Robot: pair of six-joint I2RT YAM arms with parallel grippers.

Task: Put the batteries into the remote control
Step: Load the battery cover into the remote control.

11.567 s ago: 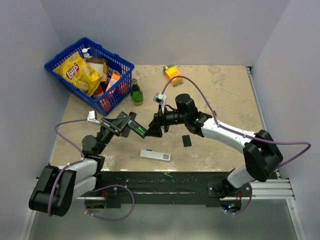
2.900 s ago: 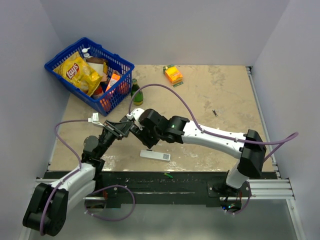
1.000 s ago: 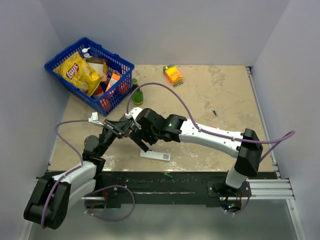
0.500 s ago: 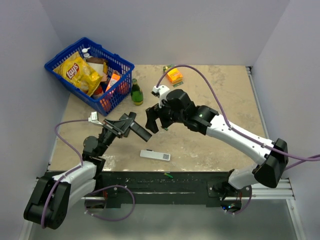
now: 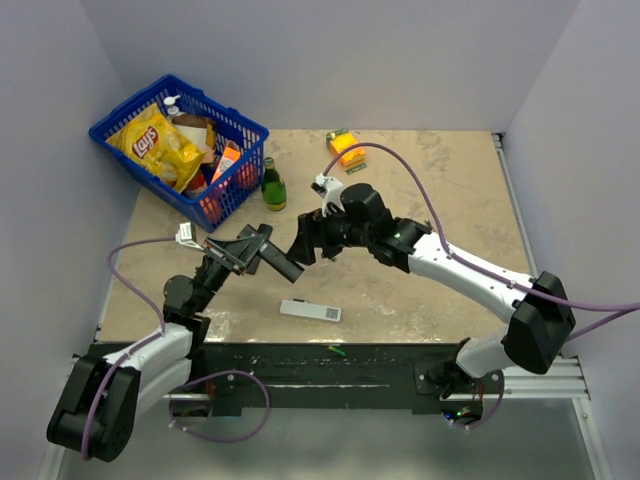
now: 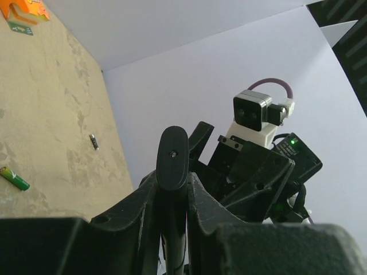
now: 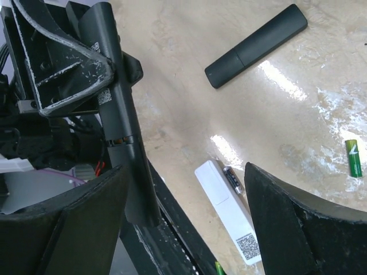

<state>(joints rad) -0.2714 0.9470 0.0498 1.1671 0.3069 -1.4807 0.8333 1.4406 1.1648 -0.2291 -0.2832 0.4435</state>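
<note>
Left gripper (image 5: 252, 250) is clamped tight on the remote control (image 7: 117, 109), lifting it clear of the surface (image 5: 450, 180) at a slant, with its free end jutting toward the other arm. That reads as a presenting hold: one arm acts as the vice so the partner can work on the remote. From the left wrist view the remote sits end-on, pinched between both fingers, and the right arm's wrist looms directly behind it.

The right gripper (image 7: 184, 169) has its fingers spread wide with nothing between them. It hangs just beside the remote's lower end, which passes close to one finger. A seam shows partway down the remote's body, and the battery bay is covered.

On the surface, one green battery (image 7: 354, 157) lies loose, well apart from the held remote. A small dark cell (image 7: 231, 179) rests just beside the white remote (image 7: 226, 212). A black bar-shaped piece (image 7: 255, 46) lies flat farther off.

My read is that no cell is in hand, but the remote's batteries are already loaded. With the right arm empty, fetching that loose green battery isn't called for, while the left arm holds the remote aloft and angled.
</note>
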